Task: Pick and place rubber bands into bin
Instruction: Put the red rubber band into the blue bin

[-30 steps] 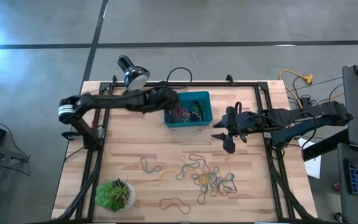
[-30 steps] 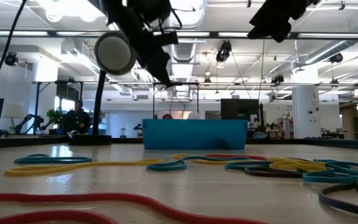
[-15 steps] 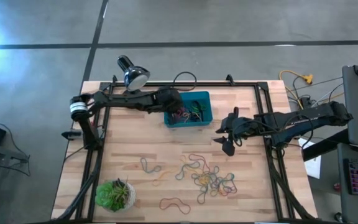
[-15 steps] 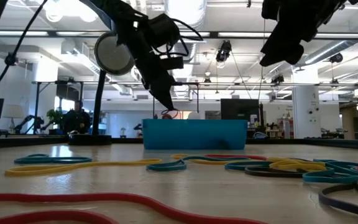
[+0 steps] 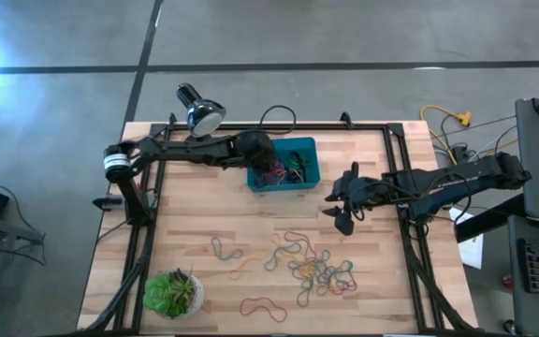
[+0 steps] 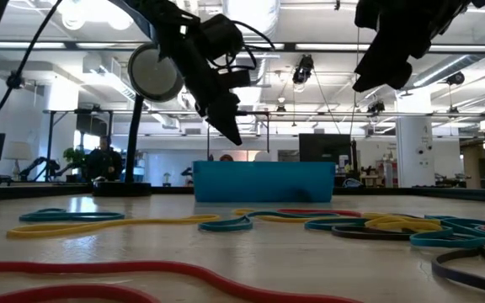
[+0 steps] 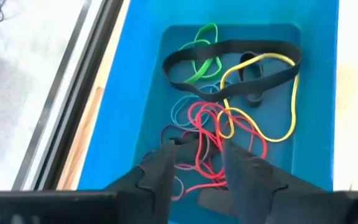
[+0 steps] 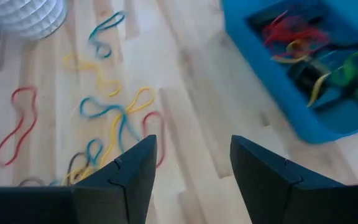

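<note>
1. The left gripper (image 7: pixel 194 163) hangs over the left end of the bin (image 5: pixel 309 180), fingers slightly parted and pinching nothing; a red band lies in the bin directly below the tips (no contact can be confirmed).
2. Inside the bin, the left wrist view shows a tangle of red bands (image 7: pixel 213 134), a yellow loop (image 7: pixel 289 106), a wide black band (image 7: pixel 229 53) and a green band (image 7: pixel 204 53) lying across one another.
3. The bin sits near the far edge of the table (image 5: pixel 157 253), just right of the lamp (image 5: pixel 199 108).
4. The right gripper (image 5: pixel 342 208) hovers above bare wood to the right of the bin and apart from it, fingers spread wide and holding nothing (both dark fingers frame the right wrist view).
5. The loose rubber bands (image 5: pixel 316 267) lie scattered toward the near edge, mostly right of centre; a red loop (image 5: pixel 262 305) lies closest to that edge.
6. A potted plant (image 5: pixel 173 292) stands at the near-left corner.
</note>
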`<action>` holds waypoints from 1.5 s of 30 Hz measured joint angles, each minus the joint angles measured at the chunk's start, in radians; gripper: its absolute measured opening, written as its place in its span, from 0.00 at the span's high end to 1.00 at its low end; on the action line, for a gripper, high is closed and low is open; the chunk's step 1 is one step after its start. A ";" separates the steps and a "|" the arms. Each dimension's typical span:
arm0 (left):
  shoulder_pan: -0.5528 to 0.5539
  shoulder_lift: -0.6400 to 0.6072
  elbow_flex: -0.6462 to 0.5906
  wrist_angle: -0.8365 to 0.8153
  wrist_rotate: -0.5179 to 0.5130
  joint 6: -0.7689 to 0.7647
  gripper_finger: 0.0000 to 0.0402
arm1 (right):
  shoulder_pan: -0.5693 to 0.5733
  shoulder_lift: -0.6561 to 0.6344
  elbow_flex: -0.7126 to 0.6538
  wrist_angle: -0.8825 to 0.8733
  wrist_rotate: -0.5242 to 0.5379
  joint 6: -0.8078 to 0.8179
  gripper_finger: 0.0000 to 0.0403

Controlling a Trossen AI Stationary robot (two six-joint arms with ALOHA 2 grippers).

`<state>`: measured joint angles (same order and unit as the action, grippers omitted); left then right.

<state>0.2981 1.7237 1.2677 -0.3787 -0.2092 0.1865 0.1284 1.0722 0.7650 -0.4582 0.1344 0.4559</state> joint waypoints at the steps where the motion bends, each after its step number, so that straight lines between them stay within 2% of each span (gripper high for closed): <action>1: -0.005 -0.005 0.003 -0.007 0.000 -0.001 0.68 | 0.000 0.009 -0.006 0.004 -0.023 -0.004 0.52; 4: -0.025 -0.038 0.008 -0.006 0.014 -0.002 0.66 | 0.005 0.052 -0.037 0.033 -0.113 -0.029 0.52; 7: -0.050 -0.086 0.006 -0.005 0.019 -0.023 0.65 | 0.027 0.122 -0.077 0.156 -0.196 -0.069 0.52; 10: -0.080 -0.141 0.002 -0.029 0.019 -0.026 0.65 | 0.053 0.206 -0.095 0.260 -0.221 -0.104 0.52; 18: -0.155 -0.287 -0.017 -0.028 0.020 -0.076 0.65 | 0.064 0.402 -0.079 0.320 -0.220 -0.164 0.52; 26: -0.206 -0.387 -0.037 -0.035 0.019 -0.130 0.65 | 0.066 0.532 -0.015 0.345 -0.222 -0.247 0.52; 39: -0.236 -0.430 -0.038 -0.083 0.019 -0.181 0.65 | 0.073 0.646 0.005 0.342 -0.191 -0.238 0.52; 45: -0.240 -0.431 -0.038 -0.085 0.019 -0.182 0.65 | 0.093 0.675 0.022 0.337 -0.097 -0.226 0.52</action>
<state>0.0582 1.2930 1.2293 -0.4636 -0.1905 0.0044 0.2216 1.7467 0.7868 -0.1207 0.0378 0.2302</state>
